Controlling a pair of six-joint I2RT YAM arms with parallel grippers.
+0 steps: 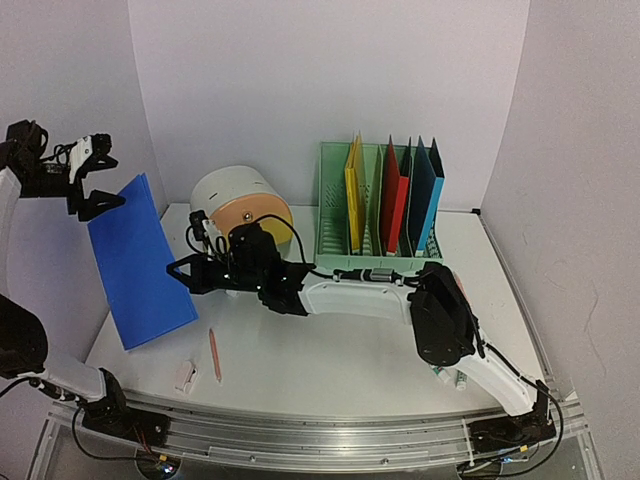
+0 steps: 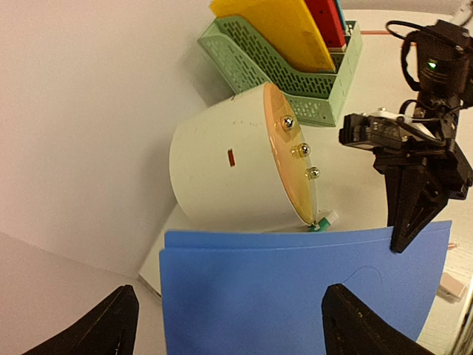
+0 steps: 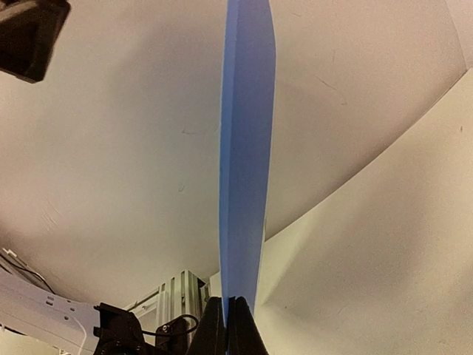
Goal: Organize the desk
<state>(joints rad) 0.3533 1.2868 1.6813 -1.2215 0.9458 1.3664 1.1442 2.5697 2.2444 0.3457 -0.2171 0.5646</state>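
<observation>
The right pincer (image 1: 180,272) is clenched on the folder's (image 1: 135,265) side edge, keeping it upright at the left of the tabletop (image 1: 330,350). The left pincer (image 1: 103,182) is released, jaws spread beside the top corner, so it bears no load.

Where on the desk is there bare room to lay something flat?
The widest bare patch is at the front centre of the desk, between the pencil and the right arm. A narrower strip runs right of the file rack. The back left is crowded: white tub, blue folder and right gripper bunch together.
</observation>
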